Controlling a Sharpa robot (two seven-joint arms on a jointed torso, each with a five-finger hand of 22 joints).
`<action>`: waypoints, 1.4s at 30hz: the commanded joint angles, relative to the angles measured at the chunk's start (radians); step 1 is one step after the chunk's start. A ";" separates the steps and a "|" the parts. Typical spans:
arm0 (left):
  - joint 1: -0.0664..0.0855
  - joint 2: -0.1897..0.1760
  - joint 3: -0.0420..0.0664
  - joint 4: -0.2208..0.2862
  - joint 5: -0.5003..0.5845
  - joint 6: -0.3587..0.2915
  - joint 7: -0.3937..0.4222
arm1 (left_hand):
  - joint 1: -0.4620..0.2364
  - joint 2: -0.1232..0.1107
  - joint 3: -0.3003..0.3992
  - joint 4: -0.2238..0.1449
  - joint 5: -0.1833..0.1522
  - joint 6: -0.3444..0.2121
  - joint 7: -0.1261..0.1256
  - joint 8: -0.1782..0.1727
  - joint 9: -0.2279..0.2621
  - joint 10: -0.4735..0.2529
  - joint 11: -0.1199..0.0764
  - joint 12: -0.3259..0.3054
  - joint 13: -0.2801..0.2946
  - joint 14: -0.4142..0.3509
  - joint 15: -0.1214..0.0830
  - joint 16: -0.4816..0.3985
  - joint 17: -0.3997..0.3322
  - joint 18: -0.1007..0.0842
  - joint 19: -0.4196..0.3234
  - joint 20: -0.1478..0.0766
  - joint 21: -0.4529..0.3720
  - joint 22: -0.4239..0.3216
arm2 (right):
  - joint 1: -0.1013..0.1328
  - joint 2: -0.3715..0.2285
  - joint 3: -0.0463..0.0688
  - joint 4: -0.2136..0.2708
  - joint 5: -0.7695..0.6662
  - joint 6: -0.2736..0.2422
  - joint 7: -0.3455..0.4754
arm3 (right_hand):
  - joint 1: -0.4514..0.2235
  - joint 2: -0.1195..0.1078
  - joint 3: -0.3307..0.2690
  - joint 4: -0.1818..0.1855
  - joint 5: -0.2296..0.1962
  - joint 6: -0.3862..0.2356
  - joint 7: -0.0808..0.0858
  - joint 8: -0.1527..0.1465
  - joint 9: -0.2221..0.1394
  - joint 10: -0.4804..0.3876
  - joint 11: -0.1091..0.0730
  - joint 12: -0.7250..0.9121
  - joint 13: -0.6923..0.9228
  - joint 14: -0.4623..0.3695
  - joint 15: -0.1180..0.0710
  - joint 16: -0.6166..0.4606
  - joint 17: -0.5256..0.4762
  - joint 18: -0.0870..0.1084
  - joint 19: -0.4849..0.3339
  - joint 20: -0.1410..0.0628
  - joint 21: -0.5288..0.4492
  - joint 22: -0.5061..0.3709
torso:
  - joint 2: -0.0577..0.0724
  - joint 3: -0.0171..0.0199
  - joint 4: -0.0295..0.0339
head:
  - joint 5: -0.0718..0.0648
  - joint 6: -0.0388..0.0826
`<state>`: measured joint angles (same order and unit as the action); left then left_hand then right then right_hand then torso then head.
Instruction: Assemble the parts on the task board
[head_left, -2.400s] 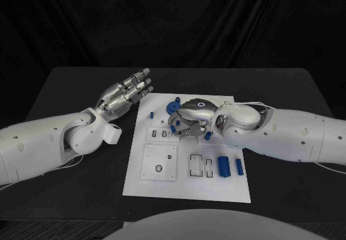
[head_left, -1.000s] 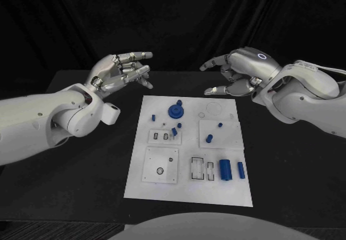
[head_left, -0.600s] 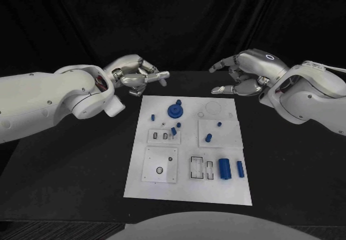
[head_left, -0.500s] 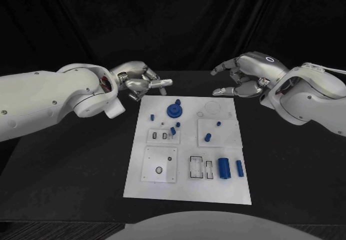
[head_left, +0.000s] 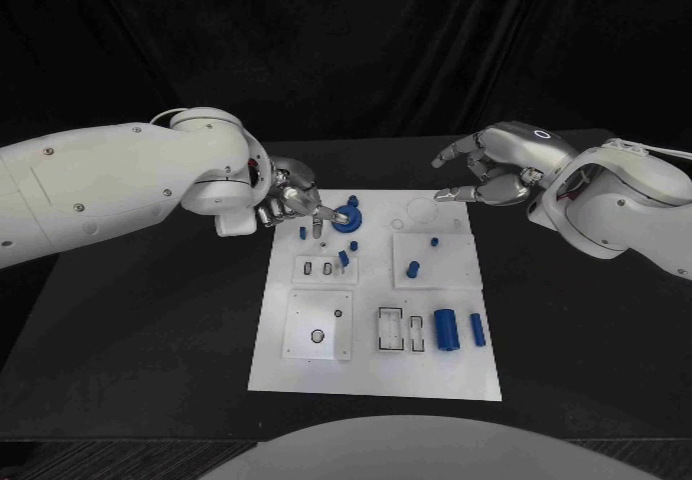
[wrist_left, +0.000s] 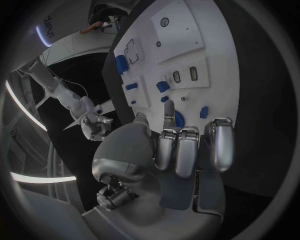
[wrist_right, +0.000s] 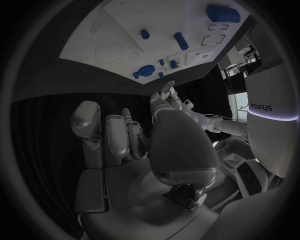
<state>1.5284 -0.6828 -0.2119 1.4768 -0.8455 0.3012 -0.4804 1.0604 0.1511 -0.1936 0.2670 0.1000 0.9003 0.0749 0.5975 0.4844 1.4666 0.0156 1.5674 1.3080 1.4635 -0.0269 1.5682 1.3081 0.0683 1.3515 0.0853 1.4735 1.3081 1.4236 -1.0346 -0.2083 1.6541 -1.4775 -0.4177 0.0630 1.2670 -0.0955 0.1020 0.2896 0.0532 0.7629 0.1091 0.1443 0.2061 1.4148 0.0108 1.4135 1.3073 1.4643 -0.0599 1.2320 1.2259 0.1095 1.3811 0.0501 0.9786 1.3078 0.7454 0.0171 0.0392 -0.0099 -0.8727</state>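
A robotics lab: a black counter (head_left: 173, 330) against black curtains (head_left: 361, 70), with a white task board (head_left: 378, 375) of small blue parts (head_left: 447, 331) laid out on it

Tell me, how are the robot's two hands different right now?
The left hand is held well above the far left corner of the task board, fingertips toward the round blue part; the right hand hovers past the board's far right edge, away from any part. The left hand's fingers point down toward the board; the right hand's curl loosely, spread apart. Both are silver, and both hold nothing.
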 joint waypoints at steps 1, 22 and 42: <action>0.003 0.020 0.001 -0.003 -0.019 0.062 -0.078 | 0.009 0.006 0.011 -0.004 0.007 0.002 -0.006 -0.005 0.008 0.104 -0.009 0.003 0.263 0.107 -0.009 0.003 0.263 -0.007 0.003 -0.006 0.000 0.028 | -0.008 0.001 0.001 -0.002 0.003 0.026 -0.028 | 0.001 0.010 -0.001 -0.004 0.006 0.007 0.002 0.006 -0.001 -0.005 0.003 -0.007 0.116 0.020 0.006 0.002 -0.001 0.003 0.003 0.004 0.001 0.010 | -0.002 0.0043 -0.0064 | 0.014 0.000; 0.000 0.087 0.000 -0.028 -0.019 0.062 -0.081 | 0.039 0.007 0.058 -0.044 0.043 0.015 0.000 -0.124 0.012 0.104 -0.006 0.003 0.263 0.107 -0.009 0.003 0.263 -0.005 0.003 -0.008 -0.013 0.023 | -0.016 -0.007 0.001 0.003 -0.003 0.022 -0.027 | 0.004 0.014 0.000 -0.006 0.010 0.009 0.003 0.006 -0.003 -0.010 0.004 -0.013 0.110 0.020 0.006 0.000 -0.003 0.003 0.003 0.004 -0.001 0.010 | -0.004 0.0027 0.0017 | 0.011 0.000; -0.015 0.104 0.000 -0.041 -0.019 0.087 -0.083 | 0.031 0.010 0.076 -0.051 0.043 0.037 0.002 -0.184 0.002 0.104 -0.005 0.003 0.263 0.107 -0.009 0.003 0.263 -0.006 0.009 -0.008 -0.016 0.027 | -0.018 -0.008 0.001 0.001 -0.004 0.023 -0.024 | 0.003 0.015 -0.001 -0.006 0.011 0.008 0.003 0.005 -0.004 -0.013 0.004 -0.016 0.107 0.020 0.006 -0.001 -0.004 0.003 0.003 0.004 -0.003 0.010 | -0.003 0.0032 -0.0010 | 0.025 0.000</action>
<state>1.5159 -0.5802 -0.2124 1.4357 -0.8662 0.3658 -0.5661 1.0913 0.1603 -0.1234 0.2137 0.1403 0.9333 0.0788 0.4157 0.4872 1.4646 0.0108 1.5673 1.3077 1.4669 -0.0303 1.5682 1.3078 0.0687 1.3551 0.0820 1.4612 1.3077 1.4087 -1.0421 -0.2083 1.6544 -1.4767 -0.3978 0.0528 1.2710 -0.0917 0.1020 0.2896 0.0574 0.7663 0.1125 0.1443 0.2031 1.4076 0.0181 1.3990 1.3076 1.4643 -0.0599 1.2319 1.2213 0.1094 1.3811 0.0501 0.9786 1.3073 0.7424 0.0198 0.0391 0.0125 -0.8725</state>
